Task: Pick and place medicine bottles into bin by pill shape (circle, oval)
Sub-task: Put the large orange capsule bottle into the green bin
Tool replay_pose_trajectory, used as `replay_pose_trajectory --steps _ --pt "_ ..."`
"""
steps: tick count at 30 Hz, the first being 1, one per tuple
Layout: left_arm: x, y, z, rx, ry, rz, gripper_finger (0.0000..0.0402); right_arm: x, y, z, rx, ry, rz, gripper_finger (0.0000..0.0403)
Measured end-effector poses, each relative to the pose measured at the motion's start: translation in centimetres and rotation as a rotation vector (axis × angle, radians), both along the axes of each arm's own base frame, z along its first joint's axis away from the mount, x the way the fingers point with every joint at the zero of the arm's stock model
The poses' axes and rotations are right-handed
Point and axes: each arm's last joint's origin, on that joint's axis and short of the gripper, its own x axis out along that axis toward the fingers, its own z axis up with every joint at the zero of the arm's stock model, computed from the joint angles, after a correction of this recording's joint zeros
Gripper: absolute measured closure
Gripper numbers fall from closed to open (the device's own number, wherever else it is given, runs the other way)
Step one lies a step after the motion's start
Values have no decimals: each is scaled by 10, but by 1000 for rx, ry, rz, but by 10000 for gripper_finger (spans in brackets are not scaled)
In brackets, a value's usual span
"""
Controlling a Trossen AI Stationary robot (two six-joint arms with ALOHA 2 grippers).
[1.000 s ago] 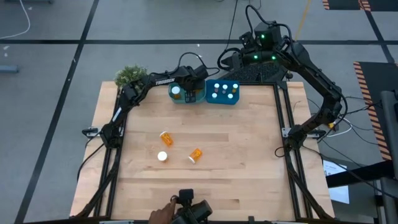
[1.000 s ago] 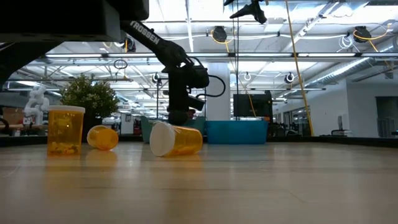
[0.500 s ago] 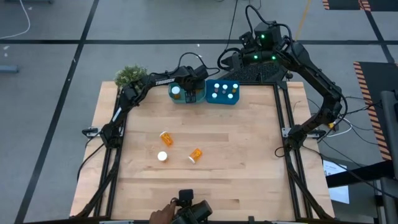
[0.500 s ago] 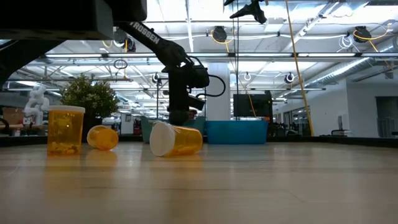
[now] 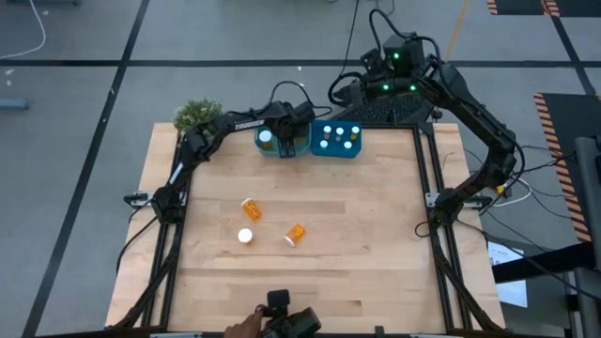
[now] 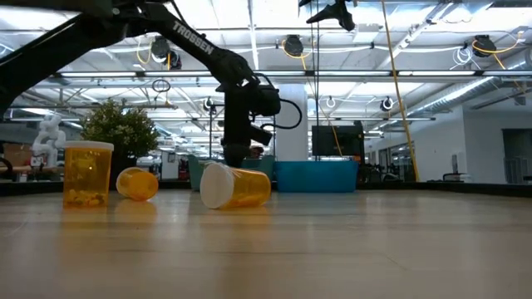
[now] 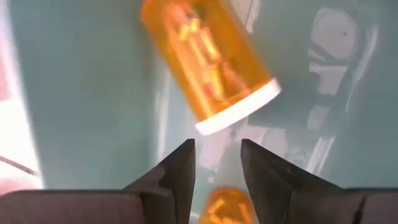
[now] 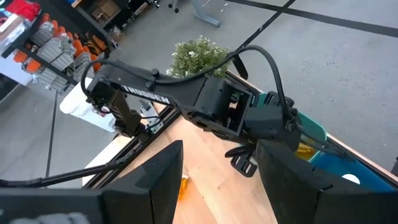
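Observation:
My left gripper hangs open over the teal bin at the table's far edge, pointing down into it. Below its fingertips an orange medicine bottle with a white cap lies tilted on the bin's floor, and a second orange bottle shows in the gap between the fingers. Three more bottles are on the wood: one upright, two on their sides. My right gripper is open and raised beyond the far edge.
A blue bin with several white-capped bottles stands right of the teal one. A small plant sits at the far left corner. A person's hand with a dark device is at the near edge.
A dark shape that filled the low view's upper left has gone out of it, so more of the left arm shows there. The bottles on the table lie as before.

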Motion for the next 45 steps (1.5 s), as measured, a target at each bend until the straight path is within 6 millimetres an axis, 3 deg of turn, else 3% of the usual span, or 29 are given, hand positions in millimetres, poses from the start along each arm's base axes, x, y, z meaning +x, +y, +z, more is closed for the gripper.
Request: replay_pose_trajectory --steps 9,12,15,21,25,45 --pt "-6 -2 31 32 -85 84 298 7 5 -13 19 42 33 207" --pt "-6 -4 33 -21 -139 134 289 13 8 -20 27 52 50 207" --pt "-7 -4 32 -110 -210 221 243 17 12 -27 53 67 64 207" --pt "-5 -3 32 -107 -248 297 125 21 18 -30 78 67 102 207" --pt "-4 2 26 -138 -268 319 89 22 17 -28 69 54 100 207" --pt "4 17 0 -135 -306 293 128 18 6 -25 54 16 59 207"
